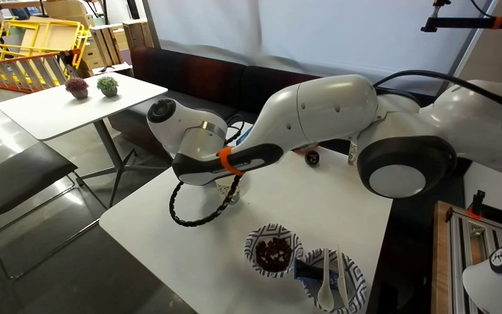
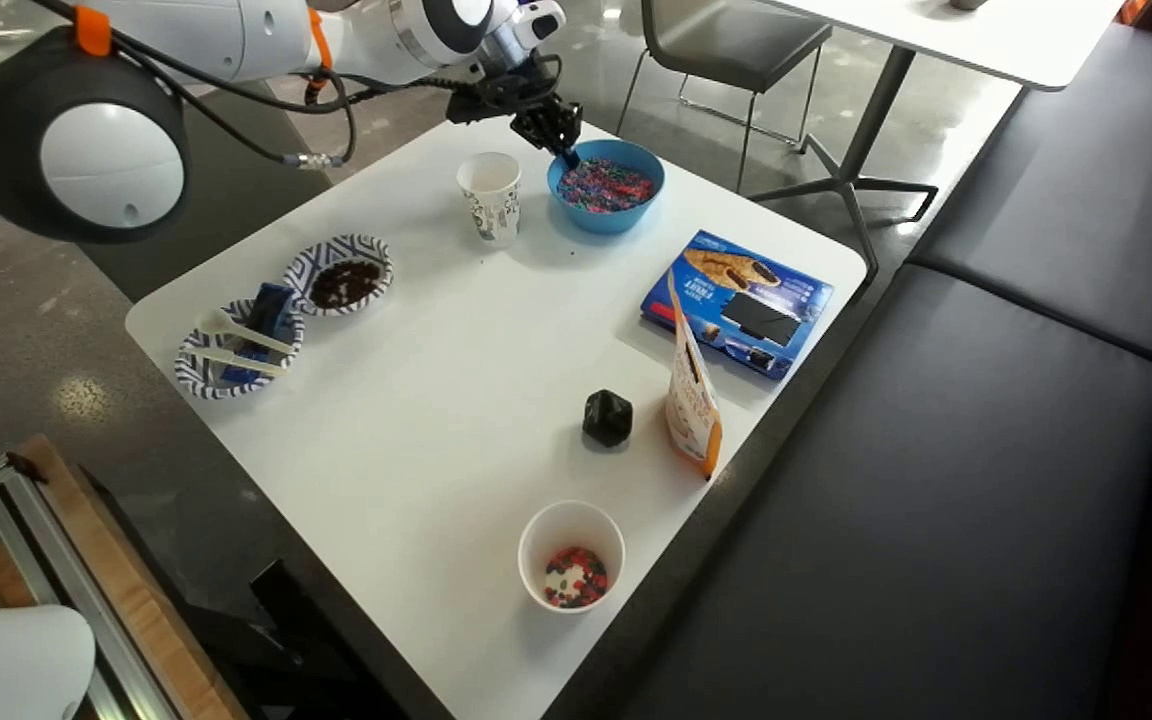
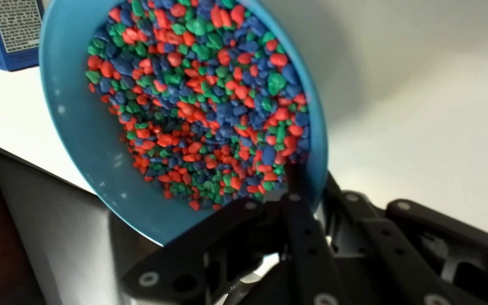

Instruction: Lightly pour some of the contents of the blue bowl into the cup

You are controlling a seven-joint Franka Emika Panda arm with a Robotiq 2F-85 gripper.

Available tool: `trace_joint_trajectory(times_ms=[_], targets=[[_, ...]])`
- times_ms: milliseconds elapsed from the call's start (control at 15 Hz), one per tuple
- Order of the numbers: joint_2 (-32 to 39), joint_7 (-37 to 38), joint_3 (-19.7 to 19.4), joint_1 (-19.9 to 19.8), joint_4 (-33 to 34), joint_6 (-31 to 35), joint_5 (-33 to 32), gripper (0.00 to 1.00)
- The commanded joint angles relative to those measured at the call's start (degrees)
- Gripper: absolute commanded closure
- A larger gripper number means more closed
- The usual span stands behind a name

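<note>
The blue bowl (image 2: 601, 215) is near the far edge of the table in an exterior view and fills much of the wrist view (image 3: 74, 127). It holds many small red, green and blue pebbles (image 3: 201, 106). My gripper (image 3: 314, 180) has one finger inside the bowl and one outside, closing on its rim. It also shows at the bowl's rim in an exterior view (image 2: 572, 158). I cannot tell whether the bowl touches the table. The cup (image 2: 492, 200), pale with dark markings, stands upright beside the bowl. It is partly hidden behind the arm in an exterior view (image 1: 228, 188).
Two patterned paper bowls stand nearby, one with brown bits (image 2: 344, 285), one with plastic utensils (image 2: 236, 360). A blue box (image 2: 736, 300), an orange-white pouch (image 2: 693, 410) and a black faceted object (image 2: 607, 418) stand on the table. Another cup (image 2: 571, 555) holds some pebbles.
</note>
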Motion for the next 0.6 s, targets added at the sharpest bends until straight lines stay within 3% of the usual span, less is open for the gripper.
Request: trace_joint_trajectory(times_ms=[0, 533], targets=[[1.8, 0.0, 0.5, 0.3, 3.8, -2.8, 0.8, 1.00], [0.6, 2.7, 0.1, 1.0, 4.4, -4.4, 0.2, 0.99]])
